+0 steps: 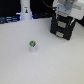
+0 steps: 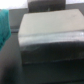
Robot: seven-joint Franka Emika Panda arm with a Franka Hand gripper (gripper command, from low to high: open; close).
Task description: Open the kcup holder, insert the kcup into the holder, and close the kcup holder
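The kcup holder is a black boxy block with two stacked fronts at the exterior view's upper right, on the white table. My gripper hovers right above its top; its fingers are blurred and I cannot tell whether they are open. The wrist view is filled by the holder's light grey upper face and dark body, seen close up; no fingers show there. The kcup, a tiny white cup with a green top, stands upright alone on the table, well away from the holder toward the exterior view's left.
A tall white bottle-like object stands at the back, on the exterior view's left, against a dark background. The white table spreads out toward the front. A teal patch shows at the wrist view's edge.
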